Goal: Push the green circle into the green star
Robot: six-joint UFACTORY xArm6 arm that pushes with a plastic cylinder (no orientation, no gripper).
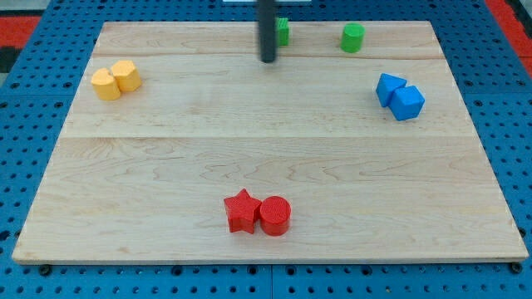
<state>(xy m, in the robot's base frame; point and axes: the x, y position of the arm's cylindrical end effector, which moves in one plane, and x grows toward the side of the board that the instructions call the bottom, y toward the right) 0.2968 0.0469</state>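
Observation:
The green circle (352,37) stands near the view's top edge, right of centre. The green star (283,31) is to its left, partly hidden behind the dark rod, so its shape is hard to make out. My tip (268,60) is just left of and slightly below the green star, close to it, and well to the left of the green circle. A gap of bare board separates the two green blocks.
A yellow pair of blocks (115,80) sits at the view's upper left. Two blue blocks (400,95) sit at the right. A red star (242,211) touches a red circle (275,215) near the bottom centre. The wooden board (266,149) lies on blue pegboard.

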